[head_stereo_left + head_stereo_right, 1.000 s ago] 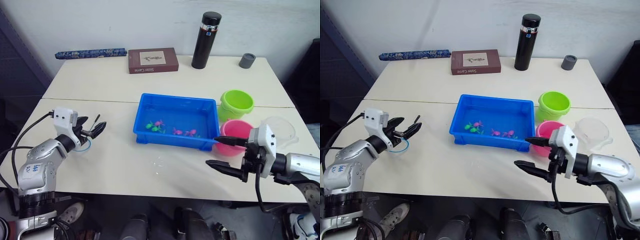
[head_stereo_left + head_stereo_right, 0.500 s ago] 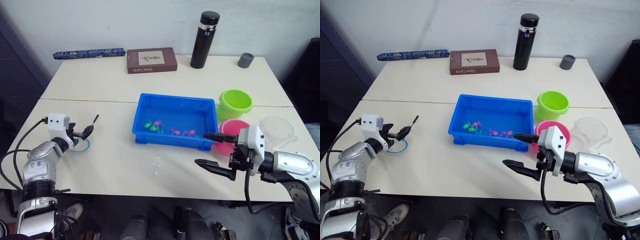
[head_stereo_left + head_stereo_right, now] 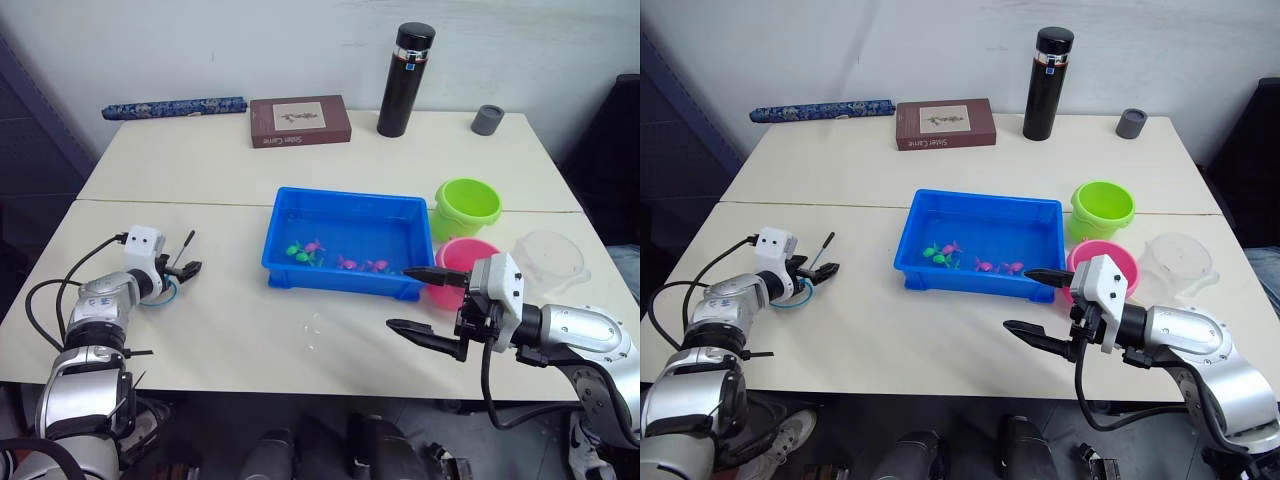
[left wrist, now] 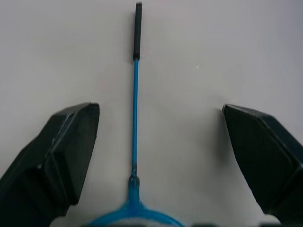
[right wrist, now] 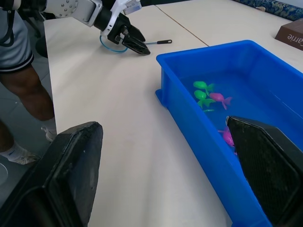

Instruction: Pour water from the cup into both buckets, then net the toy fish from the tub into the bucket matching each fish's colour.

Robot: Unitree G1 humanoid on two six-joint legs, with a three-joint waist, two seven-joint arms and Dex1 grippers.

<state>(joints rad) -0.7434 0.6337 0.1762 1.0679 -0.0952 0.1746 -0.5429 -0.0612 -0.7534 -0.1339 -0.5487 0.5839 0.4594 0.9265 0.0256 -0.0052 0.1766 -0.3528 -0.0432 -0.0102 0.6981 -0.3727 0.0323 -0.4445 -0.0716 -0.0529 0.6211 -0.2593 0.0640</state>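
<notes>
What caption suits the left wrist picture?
Open left tool poised over the net lying on the table, its handle between the fingers.

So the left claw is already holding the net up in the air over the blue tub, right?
Not quite. The left claw is open, and the net lies flat on the table between its fingers, well away from the blue tub. The left wrist view shows this best.
</notes>
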